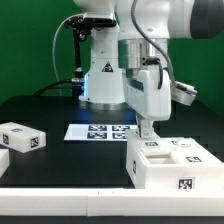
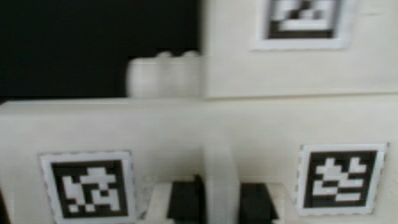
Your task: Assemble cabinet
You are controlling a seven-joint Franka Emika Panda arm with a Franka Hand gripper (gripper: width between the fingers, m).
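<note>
The cabinet (image 1: 172, 168) is a white tagged box at the front of the exterior view's right. It fills the wrist view (image 2: 107, 125), where two tags flank a thin upright white rib. My gripper (image 1: 148, 133) points straight down onto the cabinet's top at its far corner, toward the exterior view's left. In the wrist view the gripper (image 2: 221, 200) has its two dark fingers (image 2: 185, 200) pressed on either side of that rib. Another white tagged panel (image 2: 294, 40) of the box stands just beyond.
A loose white tagged block (image 1: 22, 138) lies at the exterior view's left. The marker board (image 1: 100, 131) lies flat in front of the robot's base (image 1: 103, 80). A small white part (image 1: 3, 160) sits at the left edge.
</note>
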